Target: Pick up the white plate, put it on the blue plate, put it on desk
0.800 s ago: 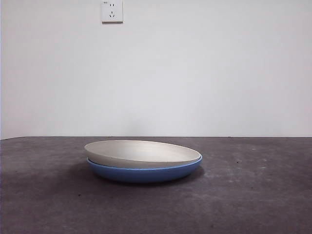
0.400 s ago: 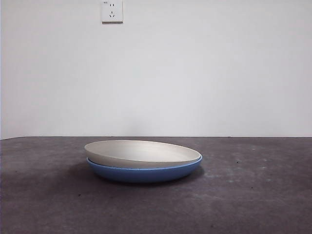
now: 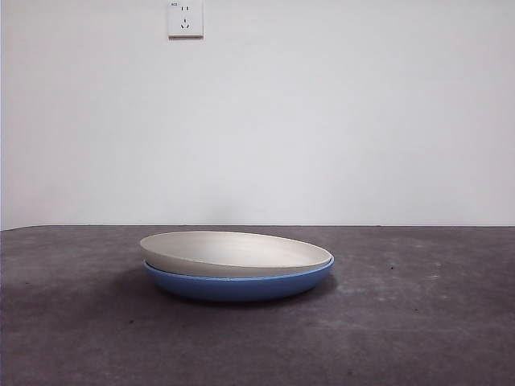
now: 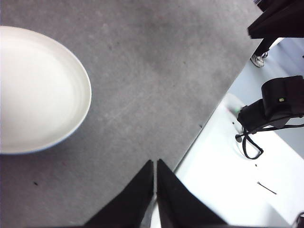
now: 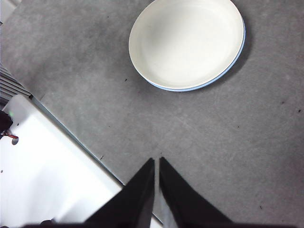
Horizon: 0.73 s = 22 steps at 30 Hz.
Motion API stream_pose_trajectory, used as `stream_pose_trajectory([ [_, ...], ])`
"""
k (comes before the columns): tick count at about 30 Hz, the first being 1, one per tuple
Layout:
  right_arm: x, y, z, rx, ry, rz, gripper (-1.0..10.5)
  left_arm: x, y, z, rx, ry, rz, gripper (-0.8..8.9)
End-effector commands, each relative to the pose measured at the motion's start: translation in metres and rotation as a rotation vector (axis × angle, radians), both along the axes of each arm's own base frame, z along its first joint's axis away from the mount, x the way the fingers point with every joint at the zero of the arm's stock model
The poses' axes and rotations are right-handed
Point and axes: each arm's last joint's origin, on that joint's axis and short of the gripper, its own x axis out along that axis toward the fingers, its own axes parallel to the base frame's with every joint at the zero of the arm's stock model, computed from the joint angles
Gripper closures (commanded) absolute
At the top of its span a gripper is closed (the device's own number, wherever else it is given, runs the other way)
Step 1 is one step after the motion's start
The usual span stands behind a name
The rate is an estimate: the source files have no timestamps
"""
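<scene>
The white plate (image 3: 229,252) rests nested on the blue plate (image 3: 241,285) in the middle of the desk (image 3: 418,322). The white plate also shows in the left wrist view (image 4: 33,90) and in the right wrist view (image 5: 187,42), where only a thin blue rim (image 5: 232,61) of the blue plate shows under it. My left gripper (image 4: 155,164) is shut and empty, well away from the plates near the desk's edge. My right gripper (image 5: 156,161) is shut and empty, also apart from the plates. Neither gripper shows in the front view.
A white wall with a socket (image 3: 185,18) stands behind the desk. A white surface (image 4: 228,166) lies beyond the desk's edge, with a black device and cables (image 4: 270,107) on it. It also shows in the right wrist view (image 5: 42,171).
</scene>
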Motion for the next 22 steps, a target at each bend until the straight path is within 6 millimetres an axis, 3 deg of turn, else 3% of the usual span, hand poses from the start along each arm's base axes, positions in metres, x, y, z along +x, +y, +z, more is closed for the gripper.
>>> stream_pose_trajectory([
  [1,0.000,0.001,0.005,0.007,-0.030,0.017,9.4,-0.002,0.009,0.015,-0.036,-0.189,-0.016,8.04],
  [7,0.000,0.001,0.005,0.007,-0.030,0.017,9.4,0.000,0.048,0.046,-0.144,-0.570,0.220,8.04],
  [11,0.000,0.001,0.005,0.007,-0.030,0.017,9.4,-0.011,0.075,0.051,-0.174,-0.824,0.442,8.04],
  [16,0.000,0.001,0.005,0.007,-0.030,0.017,9.4,-0.033,0.096,0.025,-0.137,-0.988,0.729,8.04],
  [22,0.000,0.001,0.005,0.007,-0.030,0.017,9.4,-0.045,0.110,-0.031,-0.055,-0.939,1.025,8.04],
])
